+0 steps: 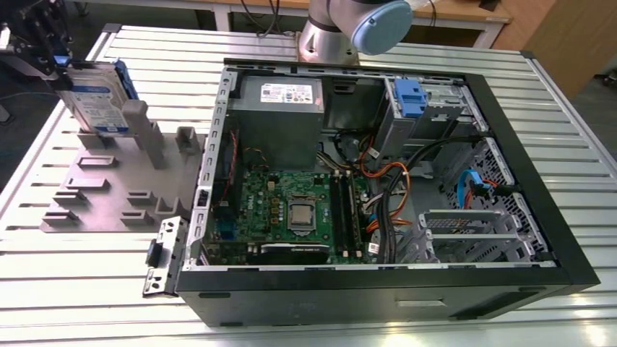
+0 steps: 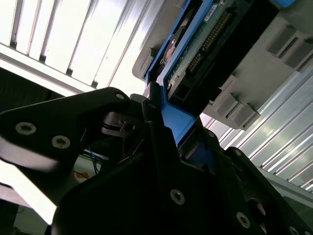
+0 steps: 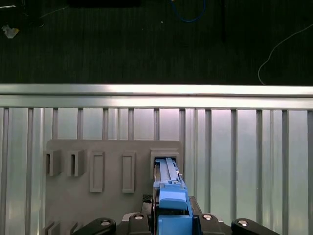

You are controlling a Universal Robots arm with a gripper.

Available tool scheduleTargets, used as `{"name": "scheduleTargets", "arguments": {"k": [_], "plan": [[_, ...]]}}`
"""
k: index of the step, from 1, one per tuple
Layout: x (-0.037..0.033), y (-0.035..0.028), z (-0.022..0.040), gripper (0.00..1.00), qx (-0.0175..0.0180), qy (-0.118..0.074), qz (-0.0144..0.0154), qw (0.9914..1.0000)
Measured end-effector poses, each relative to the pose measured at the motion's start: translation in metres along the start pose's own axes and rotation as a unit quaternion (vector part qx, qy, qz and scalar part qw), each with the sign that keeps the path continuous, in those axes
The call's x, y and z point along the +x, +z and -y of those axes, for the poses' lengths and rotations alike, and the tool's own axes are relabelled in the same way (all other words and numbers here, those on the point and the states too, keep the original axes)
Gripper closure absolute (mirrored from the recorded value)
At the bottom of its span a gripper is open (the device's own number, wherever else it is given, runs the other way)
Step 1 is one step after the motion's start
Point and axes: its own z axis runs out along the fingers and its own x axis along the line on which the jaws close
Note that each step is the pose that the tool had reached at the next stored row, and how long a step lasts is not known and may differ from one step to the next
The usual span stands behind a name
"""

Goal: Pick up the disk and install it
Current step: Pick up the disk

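Note:
The disk (image 1: 97, 101) is a silver drive with a white-and-blue label and blue side rails. It stands on edge at the exterior view's far left, its lower end at a slot of the grey holder (image 1: 106, 195). My black gripper (image 1: 60, 66) is shut on its upper end. In the first wrist view the disk's blue rail (image 3: 168, 188) runs from between my gripper (image 3: 171, 218) down to the holder's slot (image 3: 166, 154). The second wrist view shows my fingers (image 2: 156, 117) clamped on the blue rail, with the disk's green circuit board (image 2: 195, 54) beyond them.
An open computer case (image 1: 540, 181) lies on the slatted metal table (image 1: 58, 289), to the exterior view's right of the holder. Inside are a motherboard (image 1: 289, 210), cables and a drive bay with a blue clip (image 1: 410, 94). The arm's base (image 1: 337, 32) stands behind the case.

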Motion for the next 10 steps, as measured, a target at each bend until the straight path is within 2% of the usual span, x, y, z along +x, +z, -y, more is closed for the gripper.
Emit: {"name": "scheduleTargets", "arguments": {"k": [10], "plan": [[0.0000, -0.0032, 0.0000, 0.64, -0.0001, 0.000, -0.0001, 1.00000]]}}
